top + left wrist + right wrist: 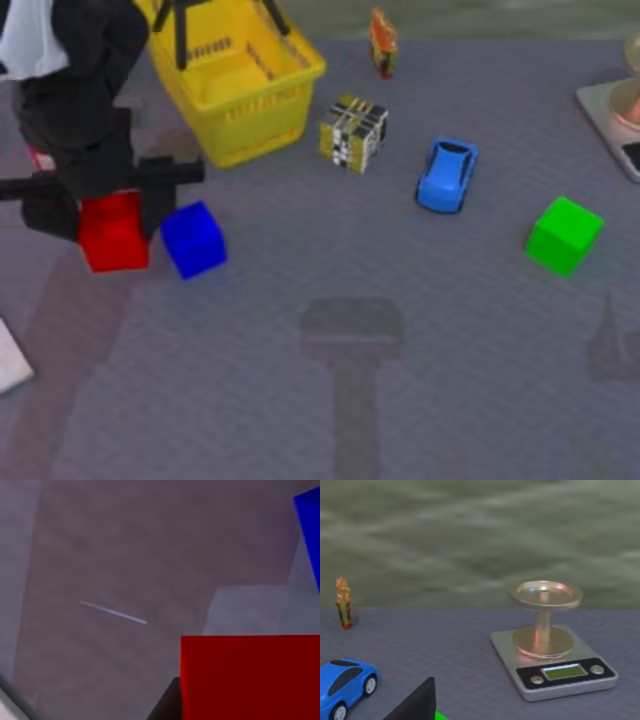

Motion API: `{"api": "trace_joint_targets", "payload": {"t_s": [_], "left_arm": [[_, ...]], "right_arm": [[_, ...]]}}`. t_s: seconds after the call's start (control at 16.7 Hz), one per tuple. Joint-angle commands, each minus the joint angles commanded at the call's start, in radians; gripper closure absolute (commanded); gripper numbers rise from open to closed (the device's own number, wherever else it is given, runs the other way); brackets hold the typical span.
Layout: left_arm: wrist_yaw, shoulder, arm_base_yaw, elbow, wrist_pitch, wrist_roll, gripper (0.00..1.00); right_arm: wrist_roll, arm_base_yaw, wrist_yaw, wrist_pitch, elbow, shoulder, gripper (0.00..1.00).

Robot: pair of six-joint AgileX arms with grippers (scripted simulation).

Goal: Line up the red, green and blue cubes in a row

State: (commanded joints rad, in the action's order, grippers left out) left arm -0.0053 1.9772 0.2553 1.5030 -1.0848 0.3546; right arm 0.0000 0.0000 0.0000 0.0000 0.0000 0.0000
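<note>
Reaching down at the left side of the table, the left gripper [112, 205] held the red cube [113, 232], its dark fingers either side of the cube's far part. Red cube was up off the table [420, 330], with the blue cube [193, 239] just beside it on its right, turned at a slight angle; touching or not, unclear. Left wrist view showed the red cube [250, 677] close up and a corner of the blue cube [309, 530] beyond.

Green cube [564, 234] sat alone well to the right, near the blue toy car [447, 174]. Patterned puzzle cube [353, 132] stood farther back, between the car and the yellow basket [262, 95]. A small orange packet [383, 42] stood at the far edge.

Right arm was out of the top view; right wrist view showed only one dark finger [417, 702], so its fingers' state could not be told. That view faced a kitchen scale [553, 667] at the far right
</note>
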Motion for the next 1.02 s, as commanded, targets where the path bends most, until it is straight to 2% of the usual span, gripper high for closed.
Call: {"api": "trace_joint_targets", "payload": {"t_s": [0.24,0.42,0.78,1.02], "left_arm": [[0.000,-0.003,0.221,0.026,-0.032,0.144,1.00],[-0.001,-0.012,0.329,0.038,-0.044,0.220,1.00],[-0.001,-0.011,0.344,0.035,-0.040,0.232,1.00],[-0.001,0.017,0.344,-0.040,0.067,0.234,1.00]], "right_arm": [[0.000,0.000,0.000,0.000,0.000,0.000,0.00],[0.000,0.000,0.000,0.000,0.000,0.000,0.00],[0.000,0.000,0.000,0.000,0.000,0.000,0.00],[0.000,0.000,0.000,0.000,0.000,0.000,0.00]]}}
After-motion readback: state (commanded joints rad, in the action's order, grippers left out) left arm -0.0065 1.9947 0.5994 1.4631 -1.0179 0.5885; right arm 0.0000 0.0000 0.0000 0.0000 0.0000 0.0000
